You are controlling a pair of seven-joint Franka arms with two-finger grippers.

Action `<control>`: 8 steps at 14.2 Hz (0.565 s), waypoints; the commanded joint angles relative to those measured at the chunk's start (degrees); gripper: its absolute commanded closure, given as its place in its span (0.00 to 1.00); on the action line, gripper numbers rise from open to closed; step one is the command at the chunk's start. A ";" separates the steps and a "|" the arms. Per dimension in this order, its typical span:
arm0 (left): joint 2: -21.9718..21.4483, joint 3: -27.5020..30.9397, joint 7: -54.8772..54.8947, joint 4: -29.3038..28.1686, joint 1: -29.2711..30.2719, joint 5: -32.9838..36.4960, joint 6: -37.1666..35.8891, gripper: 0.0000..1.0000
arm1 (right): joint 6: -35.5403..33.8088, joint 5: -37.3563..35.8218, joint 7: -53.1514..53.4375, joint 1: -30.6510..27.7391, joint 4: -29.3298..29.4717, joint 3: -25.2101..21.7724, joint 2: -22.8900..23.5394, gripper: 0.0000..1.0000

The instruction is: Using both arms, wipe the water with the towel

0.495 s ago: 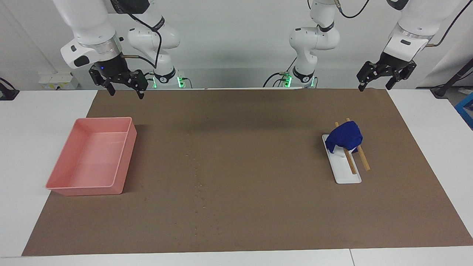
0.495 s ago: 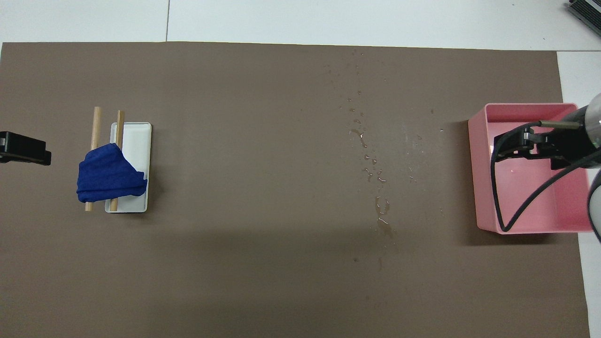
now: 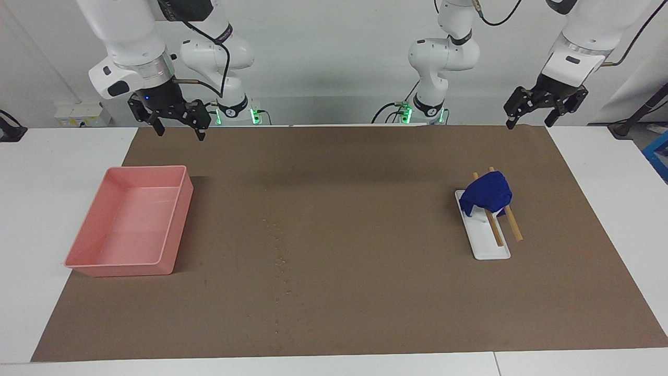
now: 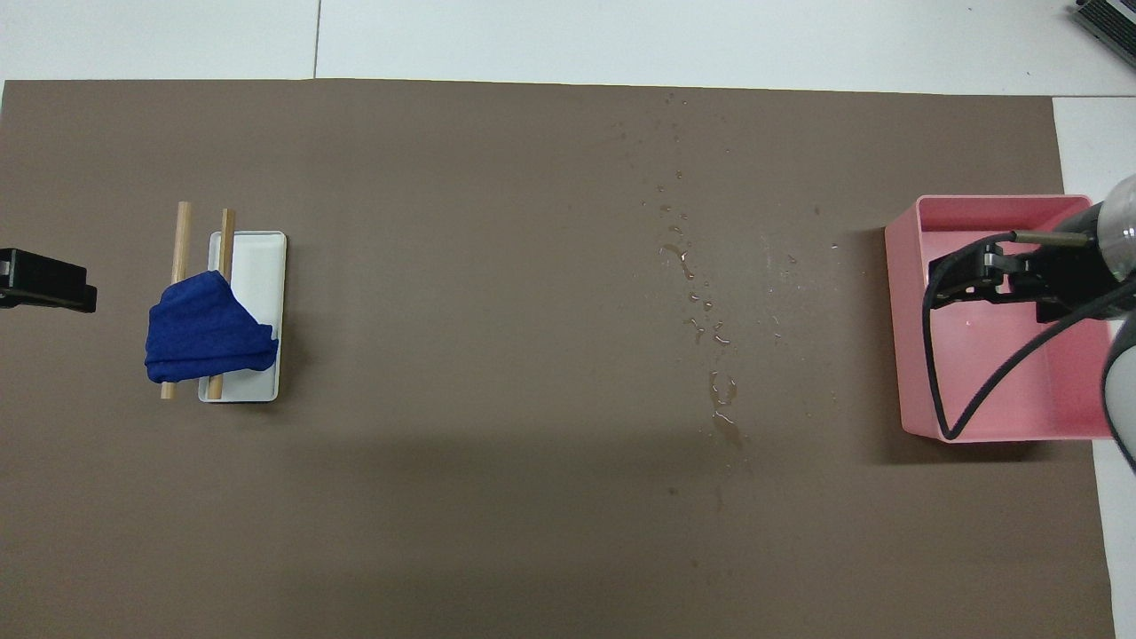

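Note:
The water [image 4: 701, 324] is a sparse trail of small droplets on the brown mat, also faint in the facing view [image 3: 282, 256]. The deep-blue towel [image 3: 488, 194] is bunched over two wooden sticks on a white tray [image 3: 490, 250] at the left arm's end; it also shows in the overhead view [image 4: 206, 342]. My left gripper [image 3: 528, 124] hangs open and empty, high over the mat's towel end, beside the towel in the overhead view [image 4: 44, 282]. My right gripper [image 3: 179, 133] is open and empty, raised above the pink bin's end of the table [image 4: 963, 280].
A pink rectangular bin [image 3: 172, 230] stands at the right arm's end of the mat [image 4: 914, 355]. The brown mat [image 3: 365, 209] covers most of the white table. The two wooden sticks [image 4: 182, 231] stick out past the tray.
My right gripper has shifted slightly above the pink bin. The left gripper, towel and water have not moved.

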 commanded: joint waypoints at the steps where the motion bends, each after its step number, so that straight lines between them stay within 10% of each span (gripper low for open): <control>1: -1.35 -0.21 0.46 -1.28 0.22 1.00 0.22 0.00 | 0.33 -0.36 -1.55 -0.50 -1.51 0.43 -1.25 0.00; 8: -2.40 -0.21 -0.33 -3.73 0.22 0.91 0.57 0.00 | 1.03 -0.27 -1.38 -0.49 -2.91 0.43 -1.95 0.00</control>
